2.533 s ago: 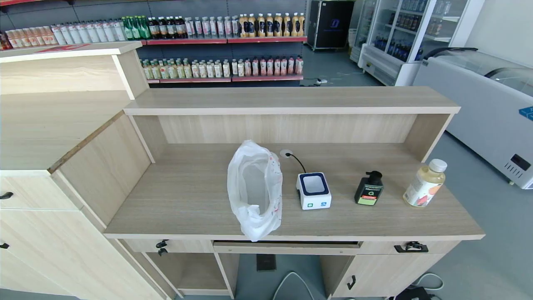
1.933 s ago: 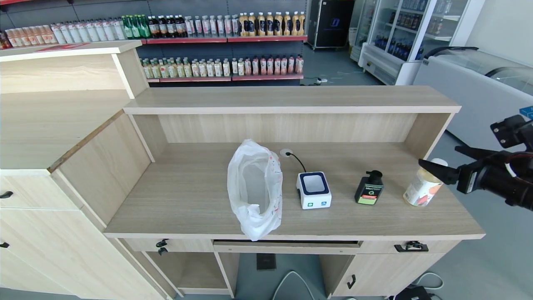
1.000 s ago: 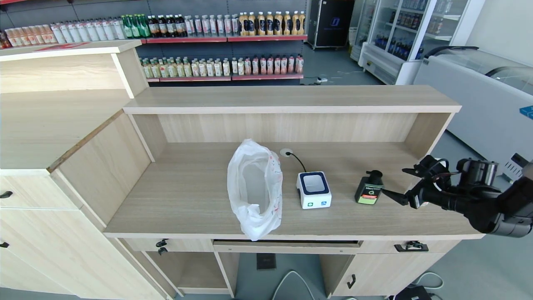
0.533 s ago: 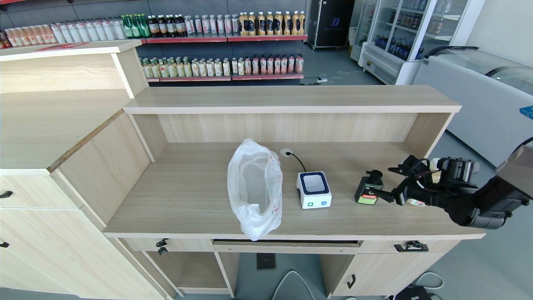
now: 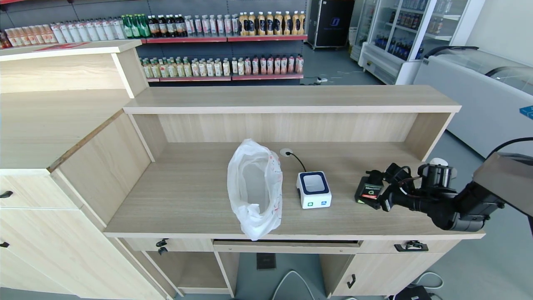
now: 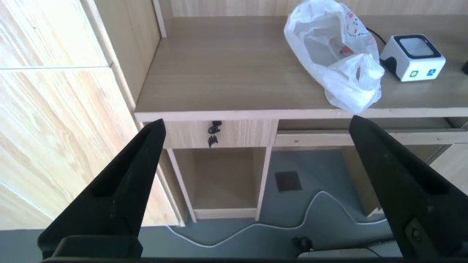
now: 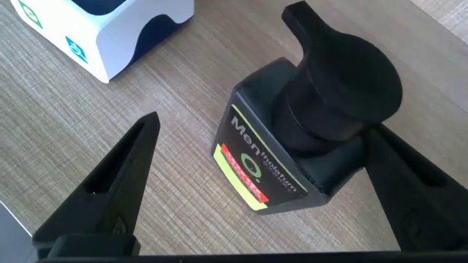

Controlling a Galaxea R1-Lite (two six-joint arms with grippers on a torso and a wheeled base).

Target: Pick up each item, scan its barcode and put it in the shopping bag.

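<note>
A black pump bottle [image 5: 368,191] with a green and red label stands on the wooden counter [image 5: 187,196], right of the white scanner [image 5: 313,190]. My right gripper [image 5: 371,190] is open, one finger on each side of the bottle [image 7: 307,146], with no firm contact visible. The juice bottle's white cap [image 5: 438,161] peeks out behind my right arm. The white shopping bag [image 5: 255,189] stands open left of the scanner. My left gripper [image 6: 257,123] hangs open and empty in front of the counter's left end, above its top.
The scanner's cable [image 5: 293,160] runs to a hole at the back of the counter. A raised back shelf [image 5: 291,100] and a side wall [image 5: 431,137] bound the counter. Drawers with black handles [image 5: 411,247] sit beneath it.
My right arm came in from the right, passed the juice bottle and moved left. Its open fingers now straddle the black pump bottle. The bag and scanner have not moved.
</note>
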